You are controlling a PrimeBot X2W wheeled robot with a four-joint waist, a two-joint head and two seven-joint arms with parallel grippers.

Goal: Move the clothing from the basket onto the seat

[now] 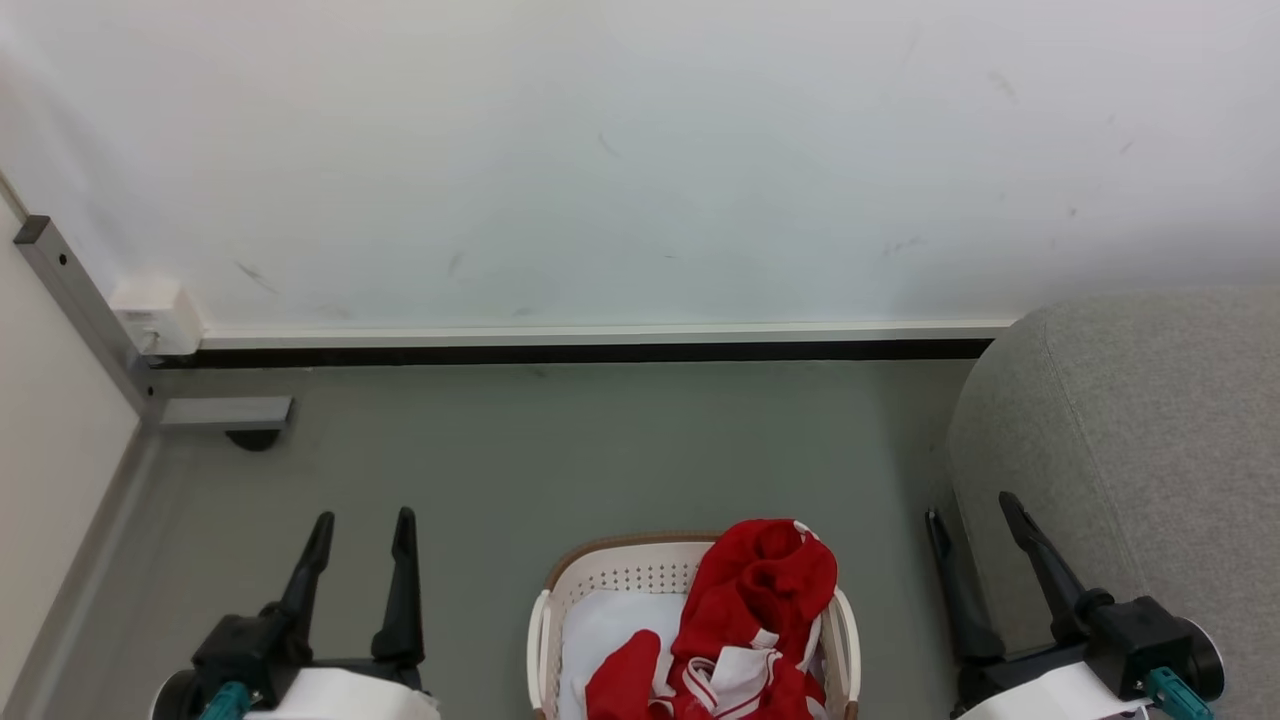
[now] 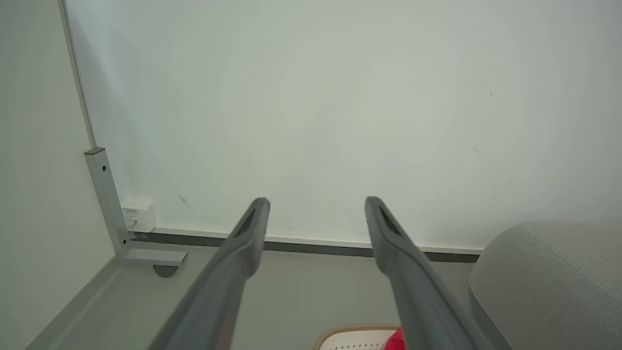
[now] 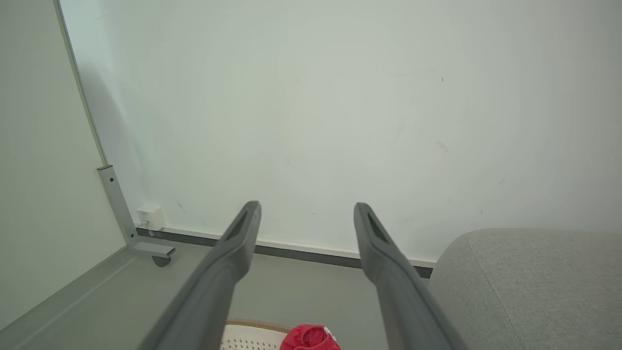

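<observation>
Red clothing with white trim [image 1: 745, 620] is heaped in the cream basket [image 1: 620, 572] on the floor at the bottom middle of the head view; a white cloth lies under it. The grey seat [image 1: 1150, 450] rises at the right. My left gripper [image 1: 362, 527] hangs open left of the basket, nothing between its fingers. My right gripper [image 1: 972, 510] is open too, between the basket and the seat's edge. In the left wrist view the left gripper [image 2: 316, 204] points at the wall, with the basket [image 2: 350, 335] rim below. The right gripper [image 3: 306, 209] faces the same wall above the clothing [image 3: 311, 338].
A white wall [image 1: 640, 160] with a dark baseboard stands behind the basket. A grey metal post and foot [image 1: 215, 412] with a white socket box [image 1: 158, 312] sit in the left corner. Grey floor [image 1: 600, 450] lies between basket and wall.
</observation>
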